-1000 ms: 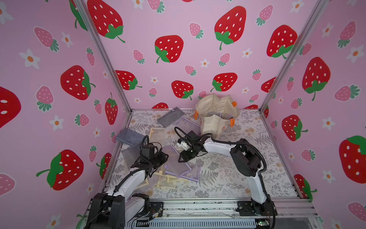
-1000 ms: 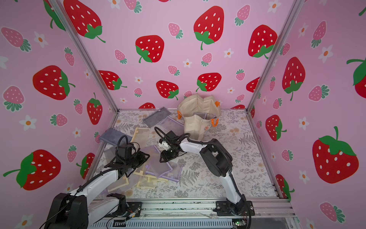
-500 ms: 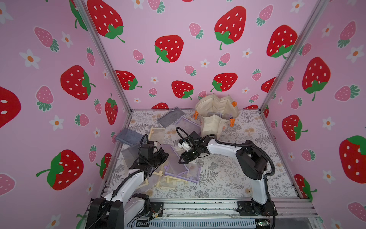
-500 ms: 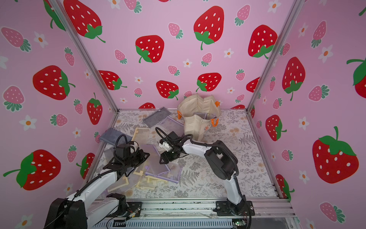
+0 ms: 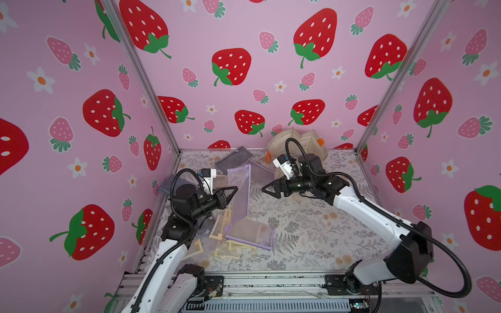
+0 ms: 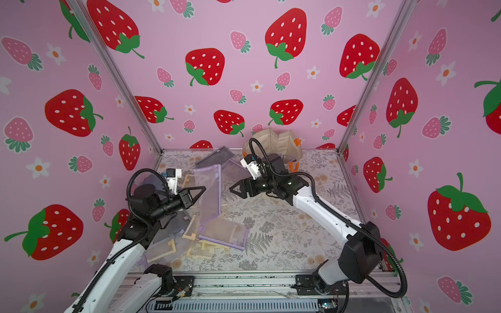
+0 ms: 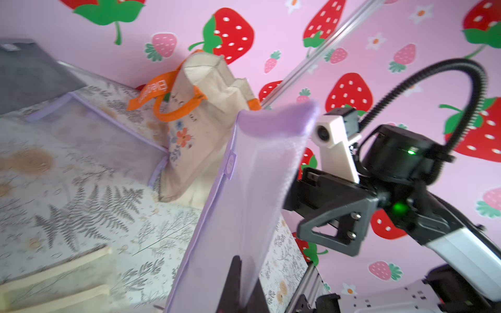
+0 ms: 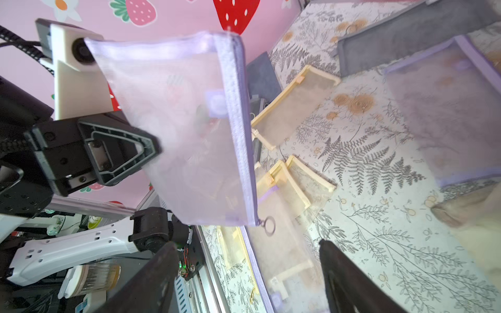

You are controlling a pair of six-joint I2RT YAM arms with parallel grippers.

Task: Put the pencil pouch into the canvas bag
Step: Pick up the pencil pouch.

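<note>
The left arm (image 5: 166, 256) and right arm (image 5: 366, 214) are built of white links and black joints — ribbed black cables (image 7: 458, 63) are looped alongside.

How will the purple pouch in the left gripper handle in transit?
Probably floppy: pinched at one edge by the left gripper, the purple mesh pouch curls over at its top. Likely light: the see-through mesh seems empty. Its dangling zipper ring might snag.

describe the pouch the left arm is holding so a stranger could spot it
Start at the fern-print table inside the strawberry walls and find the pile of flat pouches on its left half. Above that pile the left gripper is shut on a lilac mesh pouch. Unlike its neighbours lying flat, it stands upright in the grip, see-through, with a purple zip edge and a ring pull.
</note>
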